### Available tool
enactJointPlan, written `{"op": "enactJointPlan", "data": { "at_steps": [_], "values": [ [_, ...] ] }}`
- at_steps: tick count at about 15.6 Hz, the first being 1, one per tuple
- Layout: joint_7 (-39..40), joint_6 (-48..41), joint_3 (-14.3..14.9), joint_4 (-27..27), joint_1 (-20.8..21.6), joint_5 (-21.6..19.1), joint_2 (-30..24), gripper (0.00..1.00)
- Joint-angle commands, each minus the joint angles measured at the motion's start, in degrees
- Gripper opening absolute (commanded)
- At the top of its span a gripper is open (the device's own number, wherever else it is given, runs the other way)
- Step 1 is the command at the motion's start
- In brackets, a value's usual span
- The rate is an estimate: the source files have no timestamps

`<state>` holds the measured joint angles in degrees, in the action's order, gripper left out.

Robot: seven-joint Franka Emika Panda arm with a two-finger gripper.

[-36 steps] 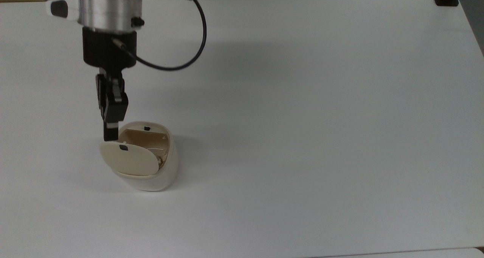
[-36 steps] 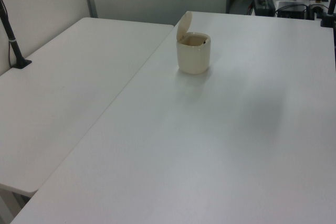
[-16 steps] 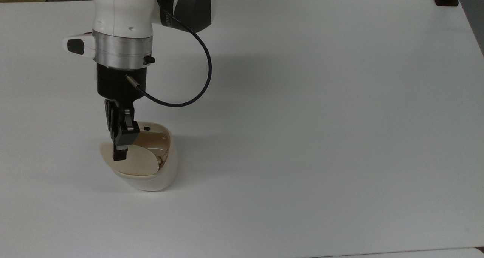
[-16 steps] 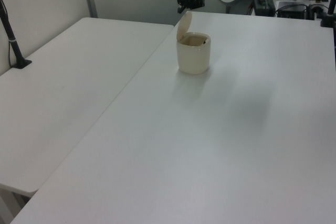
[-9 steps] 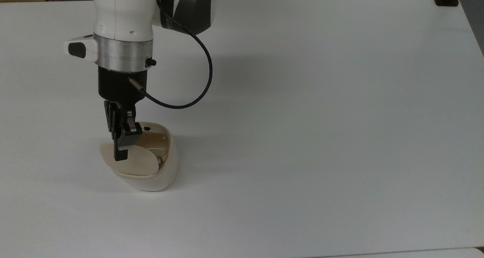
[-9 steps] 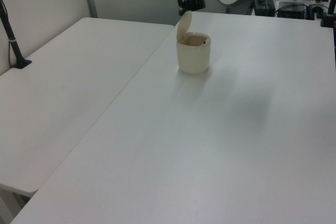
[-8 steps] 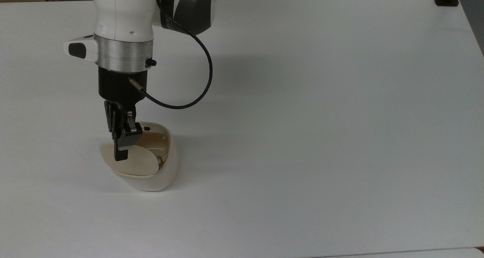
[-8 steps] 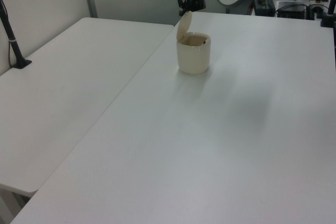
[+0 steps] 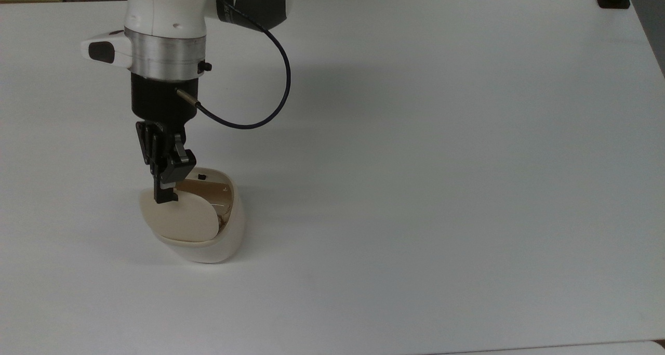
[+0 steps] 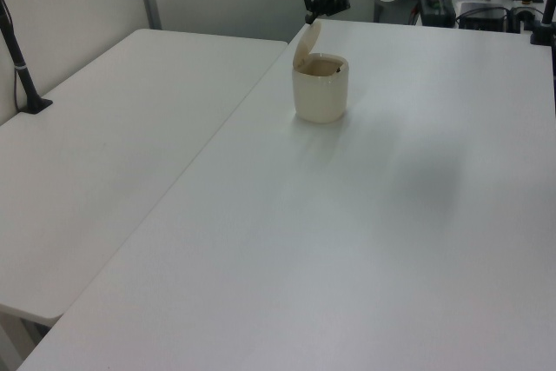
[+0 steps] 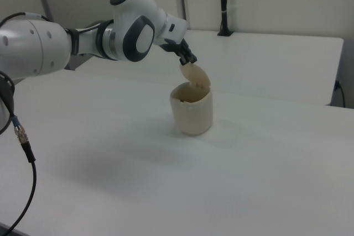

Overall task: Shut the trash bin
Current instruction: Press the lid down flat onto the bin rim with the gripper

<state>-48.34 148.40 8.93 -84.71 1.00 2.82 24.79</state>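
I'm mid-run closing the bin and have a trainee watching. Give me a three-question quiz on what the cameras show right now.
1. True or false: the lid of the trash bin is fully shut.
2. Where is the gripper relative to the lid? A) at the lid's raised free edge B) inside the bin C) resting on the table far from the bin
3. Fill in: in the top view, the bin stands toward the table's ____ side.

Key
1. False: the lid is tilted up and the tan inside shows.
2. A: the fingertips are at the lid's upper edge in the right view.
3. Left.
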Motion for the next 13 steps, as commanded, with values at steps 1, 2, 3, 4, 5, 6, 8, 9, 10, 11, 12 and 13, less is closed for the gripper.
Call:
{"op": "enactJointPlan", "data": {
  "at_steps": [1,2,3,4,5,6,8,9,10,11,12,13],
  "values": [
    [5.35,-3.81,0.56,-3.62,0.58,0.43,-2.81,0.00],
    [5.79,-4.34,0.47,-3.70,0.67,0.43,-2.73,0.00],
    [6.23,-4.34,0.30,-4.31,0.67,0.52,-2.64,0.00],
    [7.11,-4.34,0.21,-5.02,0.76,0.52,-2.72,0.00],
    [7.99,-4.34,0.21,-5.81,0.76,0.52,-2.72,0.00],
    [8.61,-4.43,0.21,-6.34,0.85,0.52,-2.72,0.00],
    [10.27,-5.31,0.21,-7.48,1.11,0.61,-2.72,0.00],
    [10.98,-5.92,0.21,-8.09,1.20,0.61,-2.72,0.00],
    [11.77,-6.27,0.21,-8.19,1.20,0.61,-2.72,0.00],
    [12.21,-6.45,0.21,-8.36,1.20,0.61,-2.72,0.00],
    [12.48,-6.54,0.21,-8.45,1.20,0.61,-2.72,0.00],
    [12.74,-7.41,0.21,-8.71,1.29,0.61,-2.72,0.00]
  ]
}}
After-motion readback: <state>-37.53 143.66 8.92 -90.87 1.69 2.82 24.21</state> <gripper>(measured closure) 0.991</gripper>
